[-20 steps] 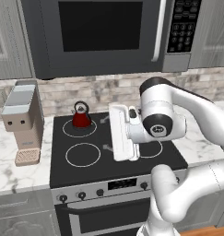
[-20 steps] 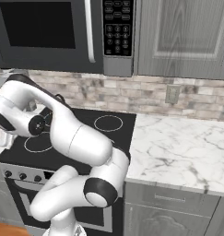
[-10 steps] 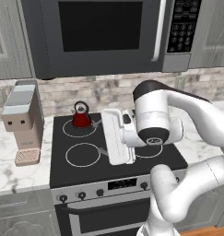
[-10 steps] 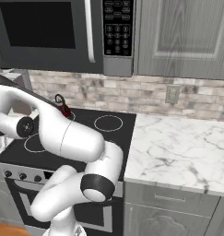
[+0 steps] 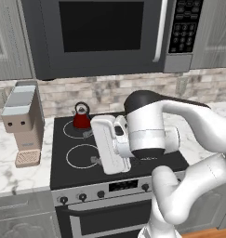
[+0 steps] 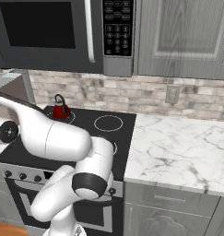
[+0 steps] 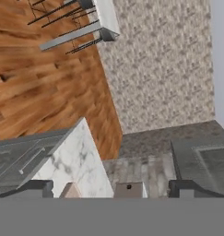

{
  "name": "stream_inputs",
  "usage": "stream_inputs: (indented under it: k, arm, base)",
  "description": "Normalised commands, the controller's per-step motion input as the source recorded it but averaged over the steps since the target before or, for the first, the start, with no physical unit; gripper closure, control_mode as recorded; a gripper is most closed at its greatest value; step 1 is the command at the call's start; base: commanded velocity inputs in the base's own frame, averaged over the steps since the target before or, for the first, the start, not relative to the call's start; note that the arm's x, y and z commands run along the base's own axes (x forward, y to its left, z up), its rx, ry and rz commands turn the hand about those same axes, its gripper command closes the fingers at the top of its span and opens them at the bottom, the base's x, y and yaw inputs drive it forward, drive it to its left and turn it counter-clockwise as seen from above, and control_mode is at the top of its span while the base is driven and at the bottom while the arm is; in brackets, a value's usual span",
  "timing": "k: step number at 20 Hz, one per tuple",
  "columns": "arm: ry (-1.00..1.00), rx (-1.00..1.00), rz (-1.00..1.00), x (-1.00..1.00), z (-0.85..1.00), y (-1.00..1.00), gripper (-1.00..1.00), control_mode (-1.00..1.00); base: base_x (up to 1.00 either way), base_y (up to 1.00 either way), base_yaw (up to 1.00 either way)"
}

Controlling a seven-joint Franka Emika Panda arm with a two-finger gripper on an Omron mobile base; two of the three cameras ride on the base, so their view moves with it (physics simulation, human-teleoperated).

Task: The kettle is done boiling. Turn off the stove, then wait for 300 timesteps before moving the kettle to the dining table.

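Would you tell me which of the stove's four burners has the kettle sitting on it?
The back left burner: the red kettle sits on its far side, near the backsplash. The front left ring and the back right ring are bare.

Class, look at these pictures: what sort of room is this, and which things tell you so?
A home kitchen, rendered: a black glass-top stove bearing a small red kettle, a microwave mounted above, and a marble counter beside grey cabinets.

One kettle [image 5: 81,119] sits on one stove [image 5: 147,162], which shows four burner rings and five front knobs. There is one microwave [image 5: 100,35], one coffee machine [image 5: 23,123] and one wall outlet [image 6: 171,94]. One dining table [image 7: 102,20] appears in the hand view.
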Motion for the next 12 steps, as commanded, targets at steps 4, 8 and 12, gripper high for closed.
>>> stream_inputs:
  k: [4, 8, 12]
  arm:
    - [-0.16, -0.41, 0.0, -0.05, 0.95, -0.07, -1.0, -1.0]
    - [-0.16, -0.41, 0.0, 0.0, 0.98, -0.02, -1.0, -1.0]
    - [-0.19, -0.38, 0.0, 0.0, 0.96, 0.0, -1.0, -1.0]
  base:
    - [0.0, 0.0, 0.0]
    - [0.0, 0.0, 0.0]
    - [0.0, 0.0, 0.0]
